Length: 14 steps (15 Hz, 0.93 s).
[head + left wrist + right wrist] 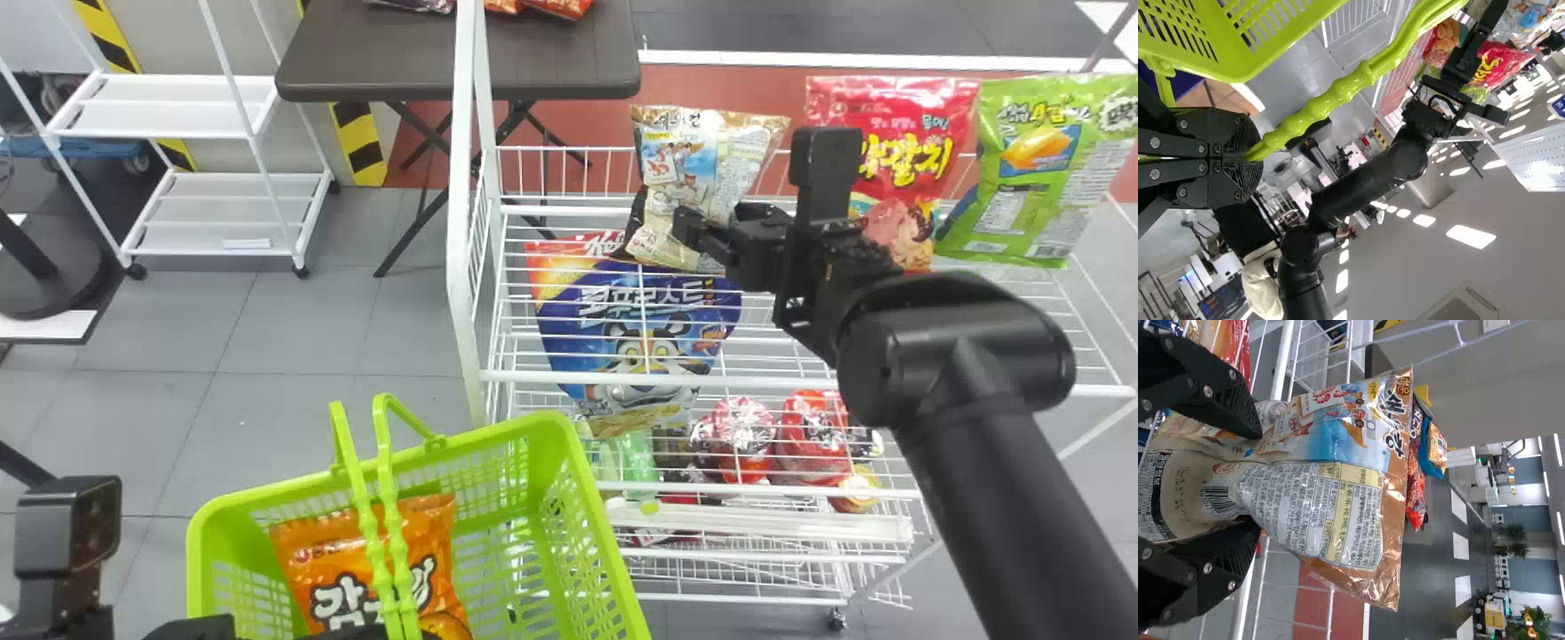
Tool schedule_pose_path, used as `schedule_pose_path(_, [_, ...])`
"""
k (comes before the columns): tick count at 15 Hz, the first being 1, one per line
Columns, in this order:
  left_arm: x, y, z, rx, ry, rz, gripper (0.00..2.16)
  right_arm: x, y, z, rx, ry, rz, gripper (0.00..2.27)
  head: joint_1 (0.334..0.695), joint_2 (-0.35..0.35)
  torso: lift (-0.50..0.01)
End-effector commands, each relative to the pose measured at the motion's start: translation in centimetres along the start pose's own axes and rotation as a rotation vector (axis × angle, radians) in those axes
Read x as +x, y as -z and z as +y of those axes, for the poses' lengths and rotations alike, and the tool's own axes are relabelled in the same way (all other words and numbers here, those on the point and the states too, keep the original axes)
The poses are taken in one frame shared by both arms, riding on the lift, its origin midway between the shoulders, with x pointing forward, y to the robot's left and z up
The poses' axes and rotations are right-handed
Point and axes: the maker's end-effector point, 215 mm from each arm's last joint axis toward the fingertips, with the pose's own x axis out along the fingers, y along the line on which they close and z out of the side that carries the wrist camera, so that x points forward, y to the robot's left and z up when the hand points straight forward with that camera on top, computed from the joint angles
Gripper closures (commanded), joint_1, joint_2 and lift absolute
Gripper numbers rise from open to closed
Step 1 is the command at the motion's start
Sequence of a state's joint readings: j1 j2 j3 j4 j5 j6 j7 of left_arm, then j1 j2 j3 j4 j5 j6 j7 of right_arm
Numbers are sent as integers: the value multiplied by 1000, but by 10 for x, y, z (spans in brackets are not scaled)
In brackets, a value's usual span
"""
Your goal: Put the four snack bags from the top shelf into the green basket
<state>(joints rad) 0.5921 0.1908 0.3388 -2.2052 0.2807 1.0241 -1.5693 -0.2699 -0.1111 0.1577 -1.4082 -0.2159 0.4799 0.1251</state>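
Observation:
In the head view the right gripper (660, 224) is above the top shelf, its fingers on either side of a beige-brown snack bag (707, 160). The right wrist view shows this gripper (1259, 480) squeezing the bag (1331, 473) into a narrow waist. A red bag (898, 151) and a green bag (1040, 178) are also at the top shelf (800, 380); a blue bag is beneath it. The left gripper (191, 629) holds the green basket (569, 480), in which an orange bag (311, 551) lies. In the left wrist view that gripper (1248, 157) is shut on the basket handles (1331, 100).
Lower shelves hold red-wrapped packs (813, 436) and green bottles (636, 462). A white upright post (458, 222) stands between basket and shelf bags. Behind are a dark table (382, 53) with more bags and a white cart (196, 209).

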Motion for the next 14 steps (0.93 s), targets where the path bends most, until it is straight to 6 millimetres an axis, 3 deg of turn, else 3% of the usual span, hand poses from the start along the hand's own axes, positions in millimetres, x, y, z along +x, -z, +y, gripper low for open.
schedule_pose_path(1, [1, 0, -3, 1, 15, 1, 2148, -13, -4, 0, 12, 0, -52, 2253, 695, 0, -6])
schedule_pose_path(5, [2, 0, -4, 3, 15, 3, 2148, -59, -23, 2, 70, -20, -134, 2253, 695, -12, -6])
schedule_pose_path(8, [4, -1, -4, 7, 19, 5, 2148, -115, -23, 38, 138, -92, -128, 2250, 695, -22, -6])
schedule_pose_path(12, [4, -6, -2, 18, 14, 3, 2148, -174, 10, 105, 170, -222, -8, 2253, 695, 18, -6])
schedule_pose_path(14, [4, -9, -1, 20, 13, 1, 2148, -201, 49, 147, 203, -317, 151, 2253, 695, 56, -6])
